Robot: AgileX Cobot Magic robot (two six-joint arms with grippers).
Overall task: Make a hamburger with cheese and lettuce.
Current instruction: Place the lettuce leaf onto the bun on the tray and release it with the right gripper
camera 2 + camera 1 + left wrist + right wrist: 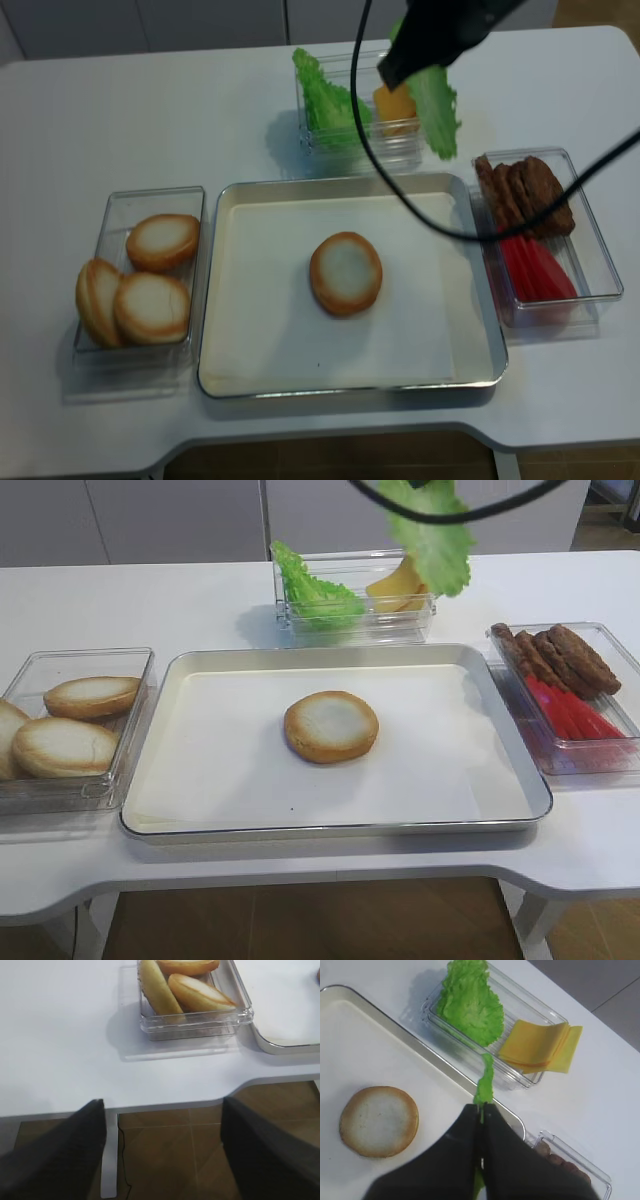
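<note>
The right gripper (482,1108), jaws pinching a lettuce (437,540) leaf, is hanging above the bench (150,600); the left gripper (162,1125) jaws are standing wide apart.

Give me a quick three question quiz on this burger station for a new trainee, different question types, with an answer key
1. True or false: the round golden-rimmed bun half on the shallow metal tray is already topped with cheese.
2. Multiple choice: the right gripper's jaws are shut on A) the frilly green lettuce leaf, B) a brown patty, C) nothing.
3. What shares the clear back container with the remaining lettuce?

Key: 1 false; 2 A; 3 the square yellow cheese slices.
</note>
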